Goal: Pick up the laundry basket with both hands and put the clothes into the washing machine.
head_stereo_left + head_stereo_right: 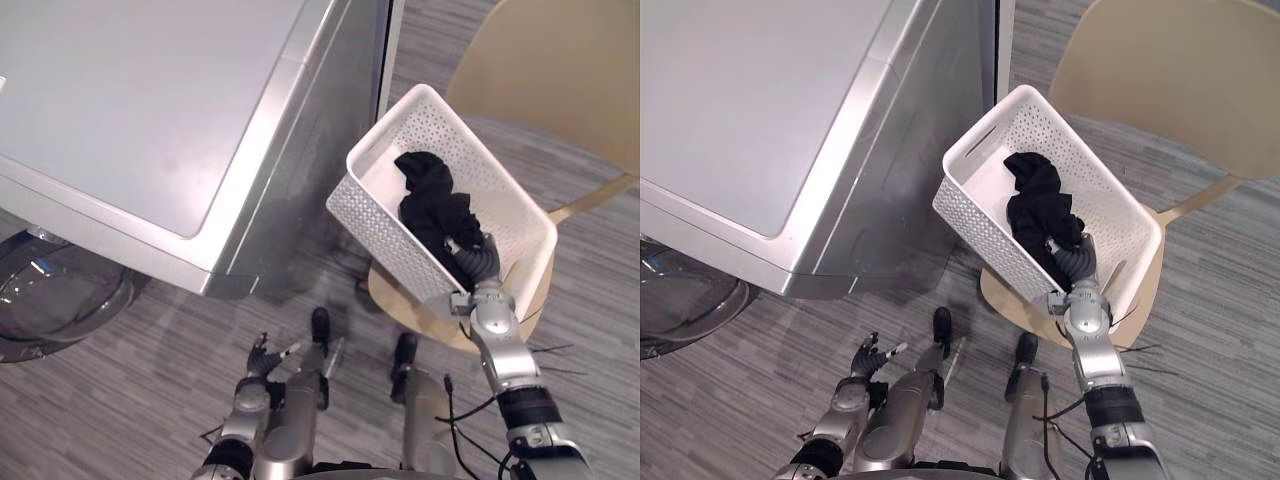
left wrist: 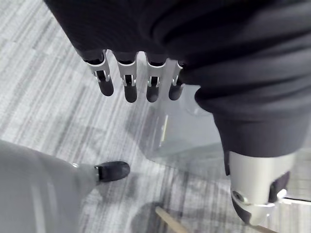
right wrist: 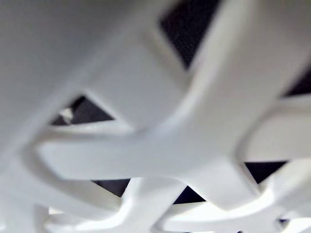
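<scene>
The white basket (image 1: 385, 215) is sitting tilted on the seat of a pale wooden chair (image 1: 560, 70), just beside the washer (image 1: 130, 110), its higher end leaning toward the machine's side. A bundle of black clothes (image 1: 432, 205) is lying inside, along the middle of the basket.

The right hand (image 1: 480, 262) is reaching over the basket's near rim, its ribbed cover lying against the clothes. Its fingers are lost against the black cloth, so I cannot tell whether they are curling round anything. The right wrist view is looking at the basket's white lattice from very close, with dark showing through the holes.

The left hand (image 1: 262, 357) is hanging low over the grey striped floor (image 1: 120, 400), well apart from the basket. Its fingers (image 2: 129, 87) are pointing out straight and relaxed, holding nothing.

The washer's round glass door (image 1: 50, 295) is showing below the machine's front edge.
</scene>
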`<state>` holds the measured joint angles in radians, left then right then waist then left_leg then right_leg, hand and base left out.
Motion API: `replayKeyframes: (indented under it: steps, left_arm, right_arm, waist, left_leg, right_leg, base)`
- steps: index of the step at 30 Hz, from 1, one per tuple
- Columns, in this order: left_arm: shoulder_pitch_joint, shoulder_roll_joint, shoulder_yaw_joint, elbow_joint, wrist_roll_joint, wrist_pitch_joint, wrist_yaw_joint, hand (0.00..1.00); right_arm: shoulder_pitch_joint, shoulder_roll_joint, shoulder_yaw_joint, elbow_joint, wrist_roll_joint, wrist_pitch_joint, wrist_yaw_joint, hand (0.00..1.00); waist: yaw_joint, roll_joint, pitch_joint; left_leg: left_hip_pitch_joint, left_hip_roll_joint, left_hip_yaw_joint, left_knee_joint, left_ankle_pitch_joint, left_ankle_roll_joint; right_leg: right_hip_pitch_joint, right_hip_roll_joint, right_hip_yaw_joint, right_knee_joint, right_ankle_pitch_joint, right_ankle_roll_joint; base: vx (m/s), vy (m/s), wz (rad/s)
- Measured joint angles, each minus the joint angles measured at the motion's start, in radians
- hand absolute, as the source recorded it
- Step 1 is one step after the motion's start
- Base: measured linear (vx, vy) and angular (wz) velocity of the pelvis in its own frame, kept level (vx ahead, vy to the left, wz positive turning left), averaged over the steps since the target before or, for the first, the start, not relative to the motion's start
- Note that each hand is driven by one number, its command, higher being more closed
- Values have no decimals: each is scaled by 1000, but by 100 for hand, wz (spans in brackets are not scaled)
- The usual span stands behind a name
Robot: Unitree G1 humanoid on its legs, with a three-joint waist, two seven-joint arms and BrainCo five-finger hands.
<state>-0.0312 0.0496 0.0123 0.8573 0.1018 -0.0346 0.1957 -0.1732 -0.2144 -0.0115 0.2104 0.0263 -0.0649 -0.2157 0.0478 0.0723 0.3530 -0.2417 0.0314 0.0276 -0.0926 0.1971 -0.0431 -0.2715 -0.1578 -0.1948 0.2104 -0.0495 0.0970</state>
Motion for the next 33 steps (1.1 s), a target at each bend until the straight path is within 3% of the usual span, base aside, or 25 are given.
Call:
replayKeyframes:
  steps: [4,8,16,20,26,29,33]
  left_arm:
    - [53,16,3,18,29,4,-1,0]
    - [72,30,4,27,32,6,-5,0]
    - [82,37,26,41,69,2,-18,0]
    - [83,42,26,47,69,2,-16,0]
    - [83,42,27,47,70,2,-13,0]
    - [86,42,28,46,69,3,-11,0]
    - [95,43,39,45,69,6,-14,0]
  right_arm:
    - [50,14,2,-40,2,-45,25,100]
    - [59,9,-1,-37,-52,-44,23,100]
    - [81,-54,-3,97,-413,23,-26,100]
    - [81,-73,-14,141,-477,51,-46,100]
    - [77,-72,-31,160,-458,53,-54,100]
    - [88,-64,-31,94,-345,47,-47,100]
    - [129,-14,-27,-97,-161,-19,-2,100]
  waist:
    - [-6,-9,-76]
    - [-8,-33,-115]
    - [-9,-39,-135]
    - [-12,-39,-135]
    - [-12,-40,-136]
    - [-12,-41,-142]
    - [-12,-48,-147]
  left_leg:
    - [50,-7,1,0,-26,2]
    - [61,3,4,-1,-33,-1]
    - [73,-1,15,-8,-39,-2]
    - [73,-7,13,-8,-41,1]
    - [75,-13,1,-3,-40,3]
    - [79,-14,2,-2,-37,8]
    - [116,-14,5,-2,-43,15]
  right_leg:
    - [75,7,15,-81,34,8]
    - [95,18,29,-118,48,15]
    - [126,22,58,-173,73,18]
    - [129,19,63,-179,74,20]
    - [142,16,59,-190,95,21]
    - [148,17,60,-199,98,19]
    - [178,21,72,-201,98,19]
  base:
    - [14,51,-13]
    - [-51,27,-11]
    - [-31,18,-3]
    - [23,3,1]
    - [83,-7,4]
    - [101,-16,-2]
    - [57,-11,-11]
